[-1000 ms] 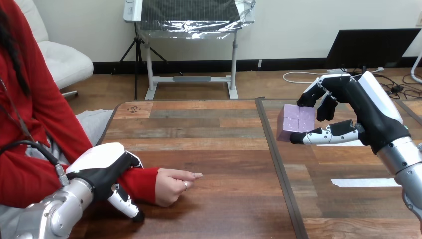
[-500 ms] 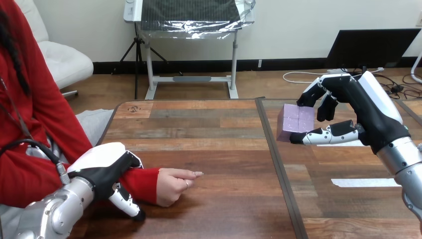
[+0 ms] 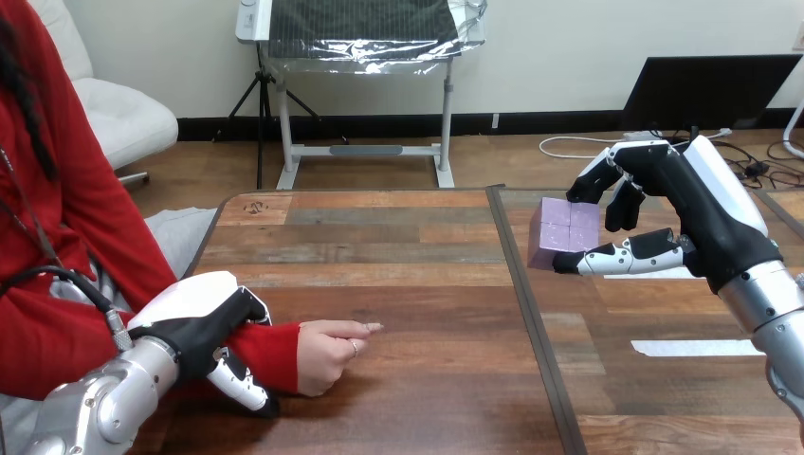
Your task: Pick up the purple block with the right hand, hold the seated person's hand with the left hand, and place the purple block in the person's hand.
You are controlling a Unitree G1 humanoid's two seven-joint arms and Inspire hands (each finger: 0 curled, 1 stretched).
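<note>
Head view: the right robot hand (image 3: 685, 216) closes on a pale purple cube-shaped block (image 3: 559, 233) on the right half of the brown wooden plank surface (image 3: 398, 248), fingers (image 3: 623, 203) curled over the block's top right corner and the thumb stretched along its lower front edge. Whether the block rests on the surface or hangs just above it cannot be told. Well apart, at the near left, the left robot hand (image 3: 197, 318) lies over the person's red-sleeved wrist (image 3: 270, 346), its fingers curled down round it. The person's hand (image 3: 327, 354) rests on the surface, loosely closed, one finger extended towards the right.
</note>
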